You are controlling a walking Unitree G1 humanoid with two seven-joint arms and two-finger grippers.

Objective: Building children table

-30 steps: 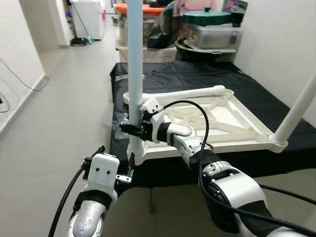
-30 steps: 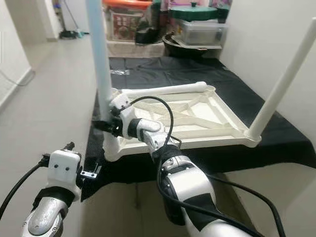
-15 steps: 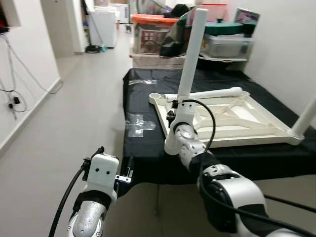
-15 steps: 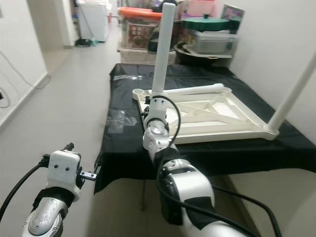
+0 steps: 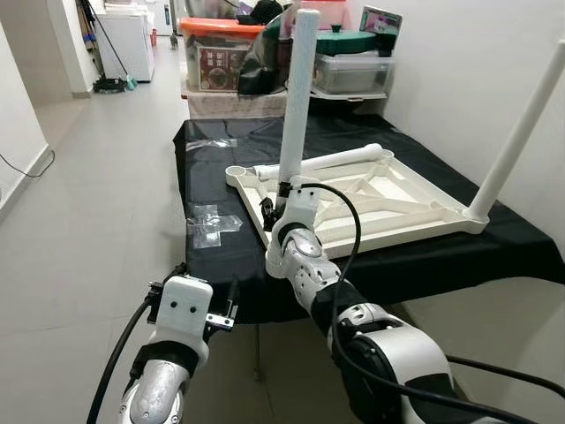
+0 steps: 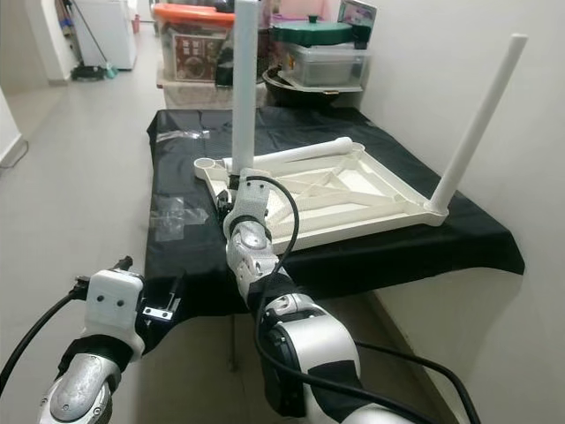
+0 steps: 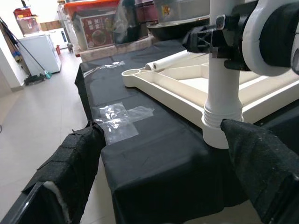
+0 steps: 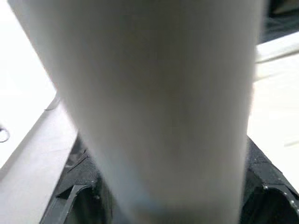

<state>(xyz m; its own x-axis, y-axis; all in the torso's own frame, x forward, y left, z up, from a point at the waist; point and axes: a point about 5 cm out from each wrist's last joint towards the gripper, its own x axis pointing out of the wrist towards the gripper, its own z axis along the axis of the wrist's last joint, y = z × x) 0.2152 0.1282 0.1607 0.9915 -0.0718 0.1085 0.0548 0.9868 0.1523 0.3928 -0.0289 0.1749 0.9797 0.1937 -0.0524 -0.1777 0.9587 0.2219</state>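
An upturned white tabletop (image 5: 388, 208) is lying on a black-draped platform (image 5: 494, 256). A white table leg (image 5: 295, 106) at its near-left corner is being gripped near its base by the right gripper (image 5: 273, 205), fingers closed around it. The left gripper (image 7: 154, 158) is being held spread wide and empty, at 7 o'clock of that leg.

A white table leg (image 7: 223, 70) stood upright at the frame's right in the upturned tabletop's (image 7: 187, 88) corner. The right gripper (image 7: 219, 35) clasped it. Crumpled clear plastic (image 7: 119, 119) lay left of centre on black cloth (image 7: 154, 163).
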